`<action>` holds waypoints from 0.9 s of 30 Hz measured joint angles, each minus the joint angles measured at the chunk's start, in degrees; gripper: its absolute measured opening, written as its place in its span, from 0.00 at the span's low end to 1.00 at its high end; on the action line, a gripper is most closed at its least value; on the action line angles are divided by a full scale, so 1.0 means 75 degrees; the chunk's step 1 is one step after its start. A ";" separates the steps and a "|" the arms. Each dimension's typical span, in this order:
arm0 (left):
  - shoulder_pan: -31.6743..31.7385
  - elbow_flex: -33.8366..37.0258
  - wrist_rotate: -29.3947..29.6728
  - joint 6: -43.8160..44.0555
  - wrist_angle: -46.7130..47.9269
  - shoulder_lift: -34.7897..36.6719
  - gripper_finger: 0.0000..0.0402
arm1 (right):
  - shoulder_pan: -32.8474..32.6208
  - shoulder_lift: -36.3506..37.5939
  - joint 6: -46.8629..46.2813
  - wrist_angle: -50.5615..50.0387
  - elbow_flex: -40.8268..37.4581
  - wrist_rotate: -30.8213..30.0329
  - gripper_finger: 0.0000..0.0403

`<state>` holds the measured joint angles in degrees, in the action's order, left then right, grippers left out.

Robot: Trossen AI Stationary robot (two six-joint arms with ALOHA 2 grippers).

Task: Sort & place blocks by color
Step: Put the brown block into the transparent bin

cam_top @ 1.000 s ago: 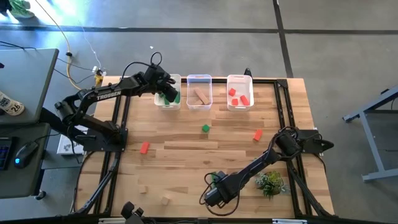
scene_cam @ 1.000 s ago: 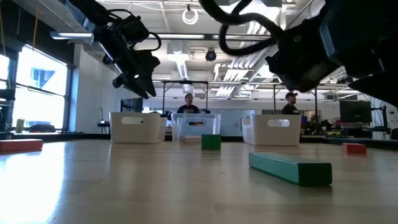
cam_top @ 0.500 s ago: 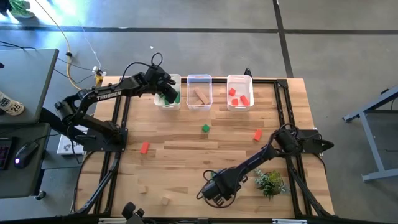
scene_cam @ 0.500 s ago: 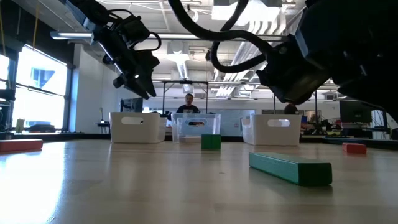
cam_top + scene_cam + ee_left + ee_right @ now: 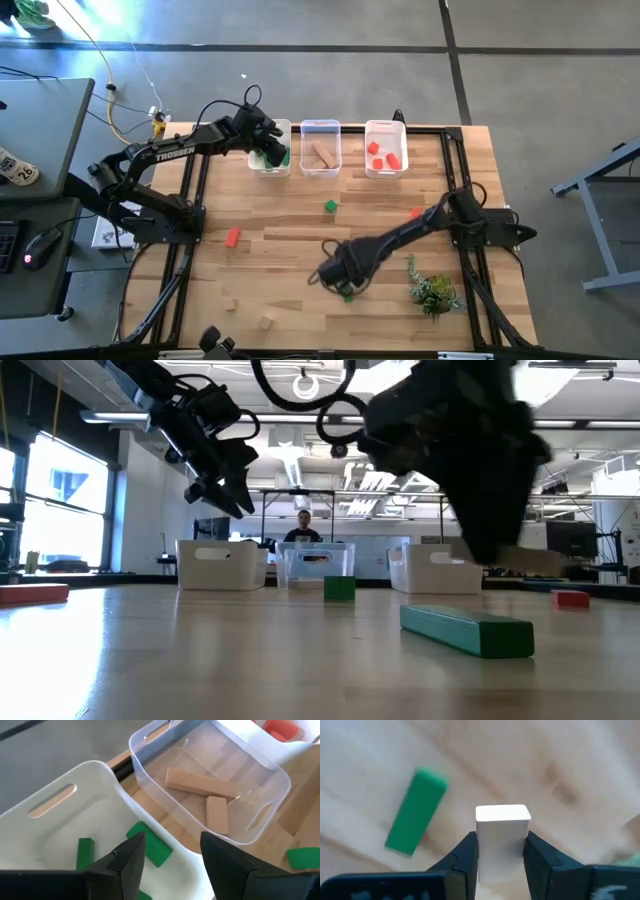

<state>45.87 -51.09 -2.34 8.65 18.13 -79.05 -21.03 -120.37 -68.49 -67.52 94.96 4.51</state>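
Tan wood is what your right gripper [image 5: 501, 851] carries: its two fingers are clamped on the flanks of a plain block [image 5: 501, 836], which stands endwise between the jaws with its pale top face toward the wrist camera. Seen from above, that gripper [image 5: 335, 270] hangs over the middle of the table's [image 5: 300, 240] near half, arm stretched in from the right. Off to one side of the jaws and below them a green bar [image 5: 416, 811] lies flat on the boards, its long axis running slantwise to the line between your fingers, well clear of the held block. The move that matters now is the carry: the middle bin [image 5: 321, 147], already holding tan pieces, sits across the table from your jaws at the far edge. Your left gripper [image 5: 170, 860] hovers over the green bin [image 5: 60, 820], fingers spread and empty, green pieces on the bin's floor beneath them. It is far nearer that row of bins, but the tan block is yours to deliver.
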 joint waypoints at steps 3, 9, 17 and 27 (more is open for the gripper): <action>-0.0078 0.0000 -0.0033 0.0088 0.0010 0.0011 0.45 | 0.0547 0.0313 0.0722 0.0053 0.0000 -0.0422 0.23; -0.0386 -0.0003 -0.0025 0.0104 0.0356 0.0191 0.45 | 0.1610 0.0779 0.2345 0.0631 0.0003 -0.0960 0.23; -0.0850 -0.0003 0.0049 0.0306 0.1282 0.0612 0.45 | 0.2955 0.1121 0.4572 0.1991 0.0017 -0.1060 0.23; -0.1497 -0.0003 0.0212 0.1268 0.2606 0.1135 0.45 | 0.4249 0.1115 0.6363 0.3502 0.0098 -0.0380 0.23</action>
<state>34.64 -51.11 -0.75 18.16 37.68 -70.53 10.84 -112.01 -20.77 -41.25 95.69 1.66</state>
